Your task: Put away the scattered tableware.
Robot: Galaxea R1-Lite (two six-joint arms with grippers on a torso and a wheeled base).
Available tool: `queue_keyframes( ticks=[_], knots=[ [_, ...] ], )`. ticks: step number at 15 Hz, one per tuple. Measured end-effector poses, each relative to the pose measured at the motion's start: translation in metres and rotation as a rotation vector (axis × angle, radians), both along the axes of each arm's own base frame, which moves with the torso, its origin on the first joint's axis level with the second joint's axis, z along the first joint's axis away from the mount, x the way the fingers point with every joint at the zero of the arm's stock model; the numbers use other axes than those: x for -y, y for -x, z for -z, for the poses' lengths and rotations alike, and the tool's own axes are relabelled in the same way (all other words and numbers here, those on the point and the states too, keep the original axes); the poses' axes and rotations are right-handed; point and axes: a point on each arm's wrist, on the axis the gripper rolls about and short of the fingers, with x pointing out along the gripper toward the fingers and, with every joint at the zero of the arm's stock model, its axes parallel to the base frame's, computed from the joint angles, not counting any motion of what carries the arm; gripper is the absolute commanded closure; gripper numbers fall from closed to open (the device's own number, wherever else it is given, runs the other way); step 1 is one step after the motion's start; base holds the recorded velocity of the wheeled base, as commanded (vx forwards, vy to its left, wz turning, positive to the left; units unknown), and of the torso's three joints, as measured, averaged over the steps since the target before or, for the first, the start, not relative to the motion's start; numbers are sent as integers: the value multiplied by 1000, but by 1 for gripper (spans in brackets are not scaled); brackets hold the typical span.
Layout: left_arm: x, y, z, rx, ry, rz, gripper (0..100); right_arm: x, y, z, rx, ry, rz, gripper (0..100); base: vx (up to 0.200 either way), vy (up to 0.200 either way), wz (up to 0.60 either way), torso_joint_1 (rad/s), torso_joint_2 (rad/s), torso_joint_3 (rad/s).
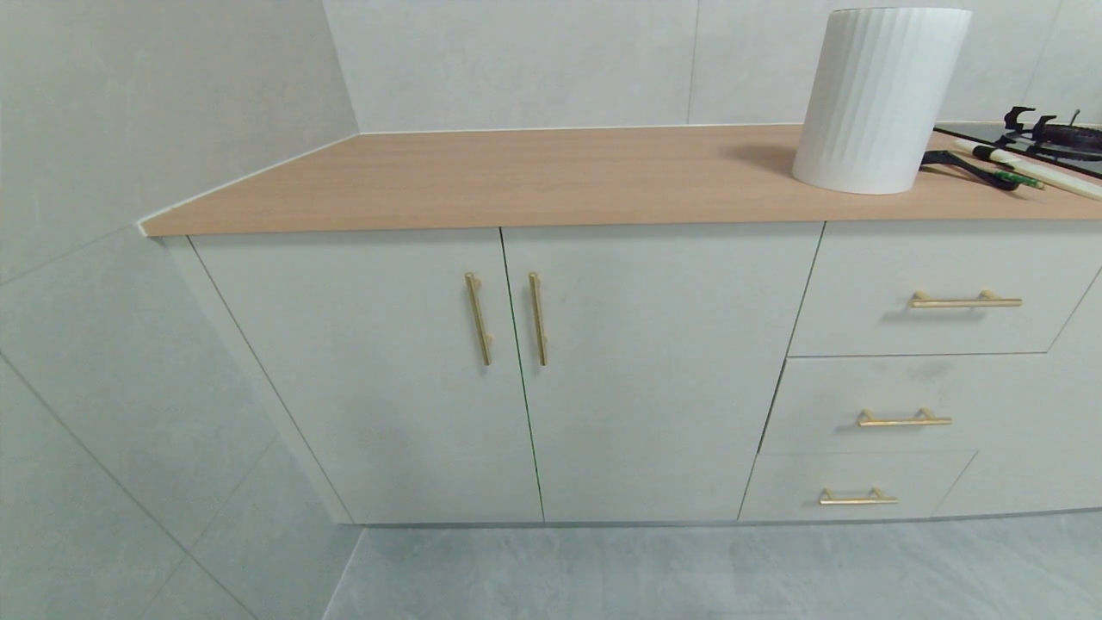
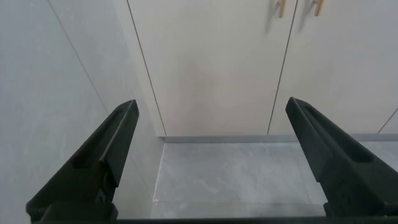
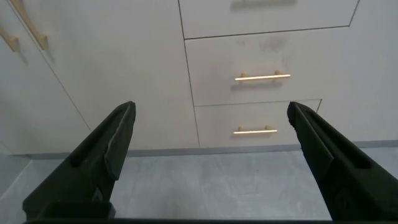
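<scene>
Grey floor [image 1: 689, 568] before the cabinet doors [image 1: 362, 387] lies under left pincer [image 2: 210, 106] and right pincer [image 3: 210, 107], both gaping empty.

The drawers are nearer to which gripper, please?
Right. The right gripper sits directly before the drawers; the left gripper faces the doors beside the wall.

This is a kitchen, most likely in a home. A wood-look counter [image 1: 516, 176] runs along pale tiled walls [image 1: 516, 60]. Below it are cupboard doors [image 1: 370, 379] with upright brass handles [image 1: 479, 319] and a stack of drawers [image 1: 938, 288]. At the counter's right end sit a black stove grate [image 1: 1063, 133], a white ribbed container [image 1: 874, 99] and some utensils [image 1: 981, 168]. The floor [image 1: 689, 568] is grey tile.
</scene>
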Motion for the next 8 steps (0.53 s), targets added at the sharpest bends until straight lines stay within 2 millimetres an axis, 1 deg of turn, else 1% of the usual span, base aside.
queue_keyframes(
  ticks=[3,4,5,6,7,8],
  knots=[
    [0,0,0,1,24,0,0,0,-1,0,-6,-1,-7,0,0,0,0,0,0,0],
    [0,0,0,3,52,0,0,1,0,0,-5,-3,23,0,0,0,0,0,0,0],
    [0,0,0,3,62,0,0,2,0,0,-2,-6,101,0,0,0,0,0,0,0],
    [0,0,0,3,63,0,0,3,0,0,-1,-4,141,0,0,0,0,0,0,0],
    [0,0,0,4,63,0,0,3,0,0,-2,17,148,0,0,0,0,0,0,0],
    [0,0,0,3,64,0,0,3,0,0,-5,106,152,0,0,0,0,0,0,0]
  ],
)
